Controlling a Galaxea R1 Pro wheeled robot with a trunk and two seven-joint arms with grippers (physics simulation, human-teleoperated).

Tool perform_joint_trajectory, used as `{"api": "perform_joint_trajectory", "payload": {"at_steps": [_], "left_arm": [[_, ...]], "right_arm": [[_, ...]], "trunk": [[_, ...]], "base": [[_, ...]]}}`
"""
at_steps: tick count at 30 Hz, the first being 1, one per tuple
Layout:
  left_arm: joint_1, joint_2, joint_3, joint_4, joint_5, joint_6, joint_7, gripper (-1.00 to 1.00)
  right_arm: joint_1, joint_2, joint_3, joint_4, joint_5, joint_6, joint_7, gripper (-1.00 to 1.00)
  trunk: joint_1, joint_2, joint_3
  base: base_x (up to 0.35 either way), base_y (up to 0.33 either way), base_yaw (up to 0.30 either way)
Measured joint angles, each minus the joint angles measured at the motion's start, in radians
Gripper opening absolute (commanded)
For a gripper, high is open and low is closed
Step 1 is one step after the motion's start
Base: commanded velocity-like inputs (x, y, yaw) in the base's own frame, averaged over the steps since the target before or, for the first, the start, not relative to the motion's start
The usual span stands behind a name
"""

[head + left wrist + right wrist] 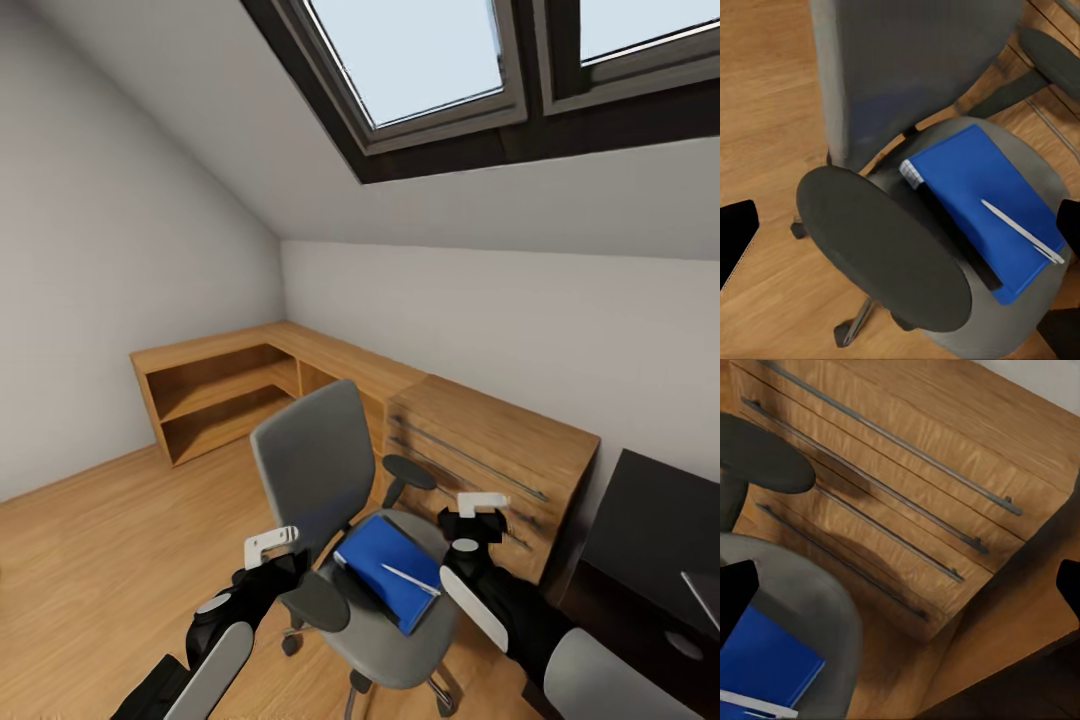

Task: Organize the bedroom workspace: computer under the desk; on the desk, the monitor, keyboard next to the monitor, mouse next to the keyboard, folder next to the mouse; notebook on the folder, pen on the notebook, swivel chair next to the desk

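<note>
Item: flat blue folder (979, 202), lying on the seat of the grey swivel chair (312, 462), a thin white pen (1021, 231) resting across it; a white-edged notebook (913, 173) appears to sit beneath, not certain.
Adjacent: wooden drawer chest (922, 487); dark desk (655, 540) at the robot's right.
Left hand (270, 545) near the armrest, fingers spread wide, empty. Right hand (482, 505) beside the seat, likewise wide.
Handling advice: probably lift the pen off first, then grip the folder's overhanging edge, keeping it level.

notebook (913, 173) mostly under folder (982, 202); desk (660, 540) cropped
</note>
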Motion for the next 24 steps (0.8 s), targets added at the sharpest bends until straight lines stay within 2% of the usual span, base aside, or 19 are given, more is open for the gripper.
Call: {"api": "perform_joint_trajectory", "payload": {"at_steps": [8,17,24], "left_arm": [[0.0,0.0,0.0,0.0,0.0,0.0,0.0,1.0],[0.0,0.0,0.006,0.001,0.001,0.0,0.001,1.0],[0.0,0.0,0.076,0.003,0.005,0.001,0.0,1.0]], "right_arm": [[0.0,0.0,0.029,0.0,-0.001,0.0,0.0,1.0],[0.0,0.0,0.031,0.0,0.0,0.0,0.0,1.0],[0.0,-0.001,0.031,0.001,0.0,0.0,0.001,1.0]], "trunk": [[0.0,0.0,0.0],[0.0,0.0,0.0],[0.0,0.0,0.0]], "base": [[0.0,0.0,0.277],[0.0,0.0,0.277],[0.0,0.0,0.258]]}}
